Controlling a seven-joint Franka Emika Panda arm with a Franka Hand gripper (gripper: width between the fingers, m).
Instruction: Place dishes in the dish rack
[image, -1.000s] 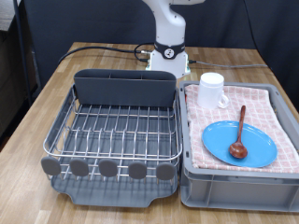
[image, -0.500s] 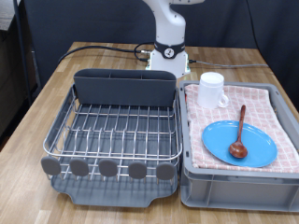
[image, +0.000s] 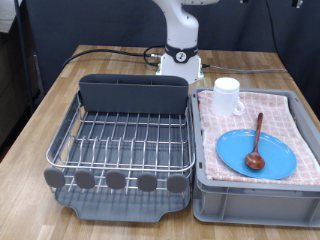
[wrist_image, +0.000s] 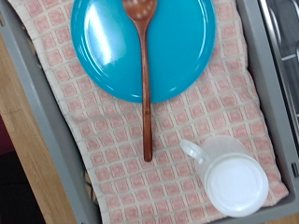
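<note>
Dish rack (image: 122, 140) on a brown wooden table (image: 60, 95), no dishes inside. Blue plate (image: 256, 153), wooden spoon (image: 256, 141) and white mug (image: 227, 97) on pink cloth (image: 290, 115) in grey bin (image: 255, 200). Wrist view: same dishes close up. Gripper wide open.

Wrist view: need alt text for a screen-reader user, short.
A brown wooden spoon lies with its bowl on a round bright-blue plate and its handle running off onto a pink checked cloth inside a grey plastic bin. A small white mug with a handle stands on the cloth near the handle's end. No gripper shows.
</note>
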